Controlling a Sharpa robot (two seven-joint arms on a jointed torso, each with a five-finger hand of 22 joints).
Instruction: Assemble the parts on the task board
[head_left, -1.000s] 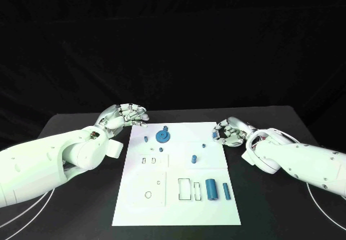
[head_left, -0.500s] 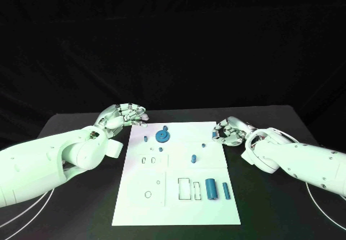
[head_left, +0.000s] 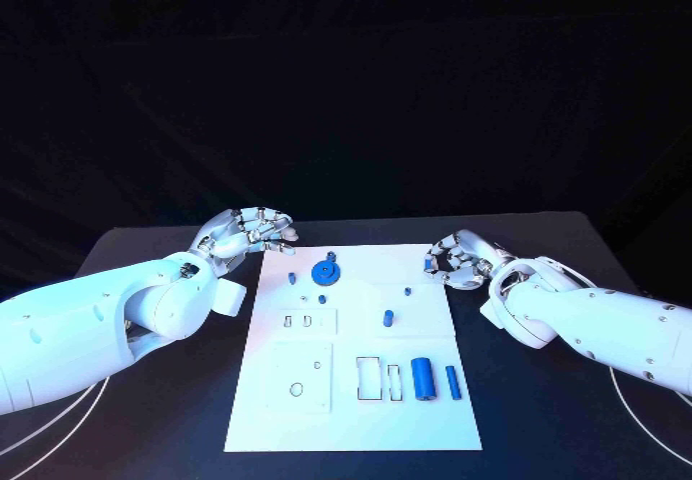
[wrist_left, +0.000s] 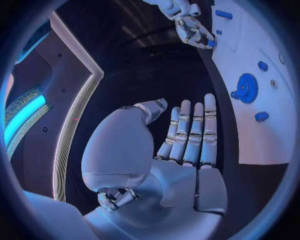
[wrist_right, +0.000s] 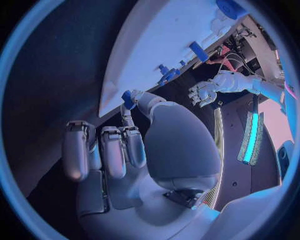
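White task board (head_left: 356, 400) lying in the middle of the black worktop (head_left: 548, 240), long side running away from the robot. At its far end, a blue gear (head_left: 326, 272) with a small blue peg (head_left: 293, 279) just beside it; farther toward the middle, another short blue peg (head_left: 410, 292) and a small blue oblong piece (head_left: 387, 318). Nearer the robot, a thick blue cylinder (head_left: 423, 378) and a thin blue pin (head_left: 453, 382) lying side by side, next to rectangular cut-outs. Left hand (head_left: 248, 232) held off the board's far left corner, over bare worktop; in the left wrist view fingers (wrist_left: 190, 131) straight and side by side, thumb apart, nothing held. Right hand (head_left: 459, 261) just past the board's far right edge, a small blue part (wrist_right: 128, 98) pinched between thumb and a fingertip, other fingers curled in. Nothing between either hand and the board.
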